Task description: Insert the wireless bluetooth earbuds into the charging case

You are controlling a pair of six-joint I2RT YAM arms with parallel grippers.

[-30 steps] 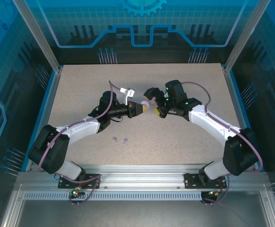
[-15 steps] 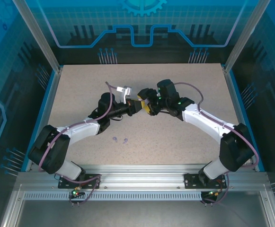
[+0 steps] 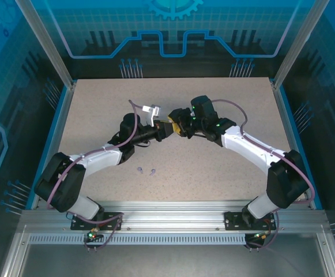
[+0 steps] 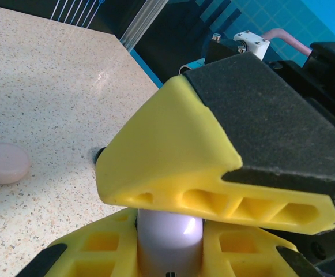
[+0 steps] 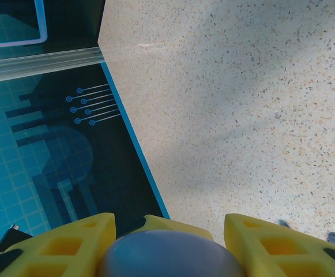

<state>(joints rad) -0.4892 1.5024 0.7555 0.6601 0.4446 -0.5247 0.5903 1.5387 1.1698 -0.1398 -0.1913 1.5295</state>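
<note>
My left gripper point(image 3: 168, 130) is shut on the lilac charging case point(image 4: 170, 242), which stands up between its yellow fingers point(image 4: 98, 245). My right gripper point(image 3: 179, 127) meets it nose to nose at mid-table. One right finger point(image 4: 173, 167) lies across the case's top. In the right wrist view the case's rounded dome point(image 5: 170, 254) fills the gap, with a yellow finger point(image 5: 69, 245) pressed against each side. Two lilac earbuds point(image 3: 140, 169) point(image 3: 153, 171) lie loose on the table in front of the left arm.
A pale pink round case point(image 4: 6, 163) rests on the speckled table point(image 3: 225, 173) to the left of the grip. Blue-edged walls point(image 3: 286, 115) close the table in at the sides and back.
My right gripper has moved left onto the case held by my left gripper, and its jaws have closed in around the case. The left arm has barely moved.
</note>
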